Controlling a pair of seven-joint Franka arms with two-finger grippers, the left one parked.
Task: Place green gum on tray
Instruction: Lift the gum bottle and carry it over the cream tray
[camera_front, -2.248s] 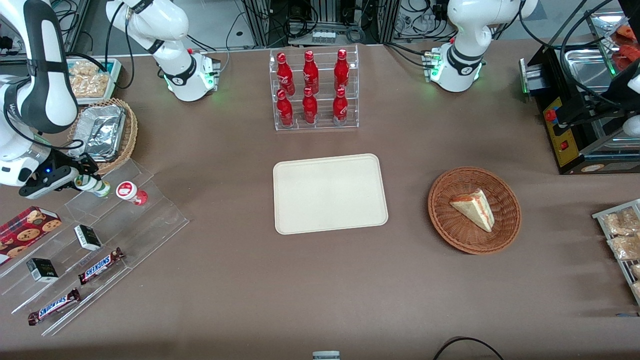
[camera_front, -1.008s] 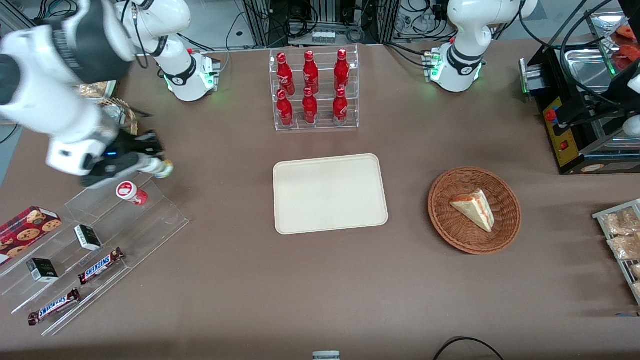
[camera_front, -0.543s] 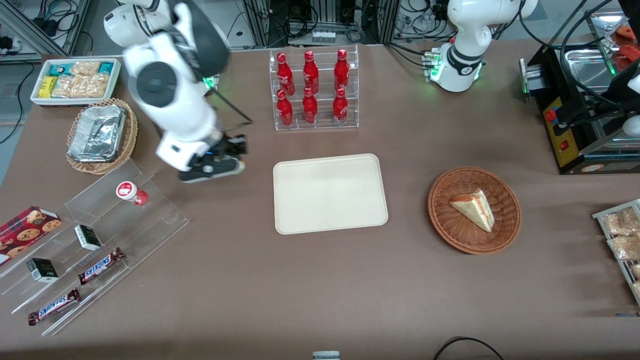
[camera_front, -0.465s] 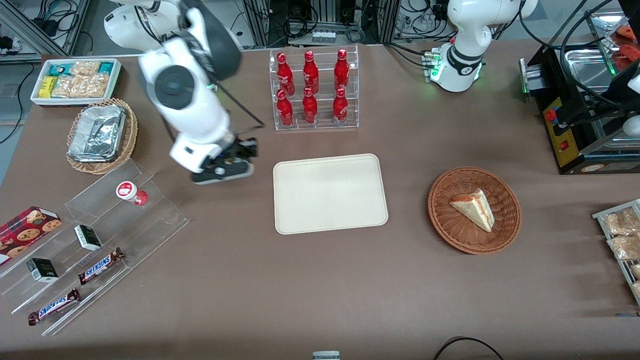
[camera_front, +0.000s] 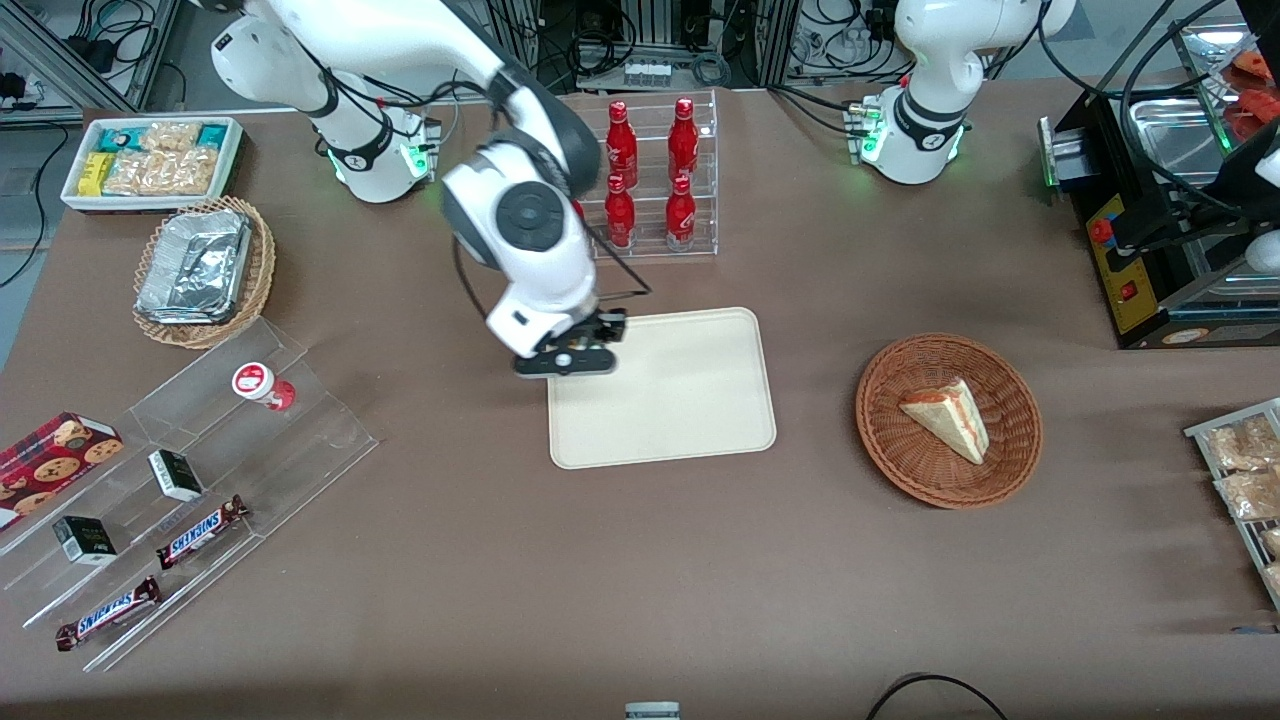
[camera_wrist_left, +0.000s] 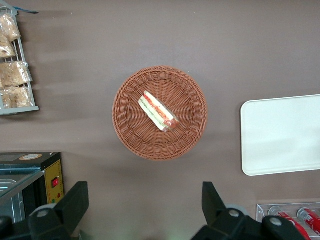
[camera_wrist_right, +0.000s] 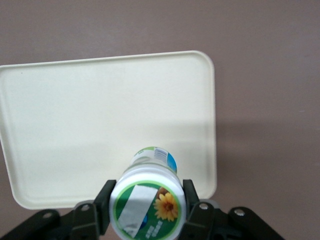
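In the right wrist view my gripper (camera_wrist_right: 148, 202) is shut on the green gum (camera_wrist_right: 148, 200), a small bottle with a white lid bearing a green mark and a yellow flower. It hangs above the cream tray (camera_wrist_right: 75, 115), close to the tray's edge. In the front view the gripper (camera_front: 567, 358) is over the tray (camera_front: 680, 400) at the edge toward the working arm's end; the gum is hidden under the hand there. The tray also shows in the left wrist view (camera_wrist_left: 280, 135).
A clear rack of red cola bottles (camera_front: 650, 200) stands farther from the front camera than the tray. A wicker basket with a sandwich (camera_front: 948, 420) lies toward the parked arm's end. A clear stepped stand with a red-lidded bottle (camera_front: 262, 384) and snack bars lies toward the working arm's end.
My gripper has carried the green gum from the clear stepped stand across the table to above the tray's edge. The red-lidded bottle stays on the stand.
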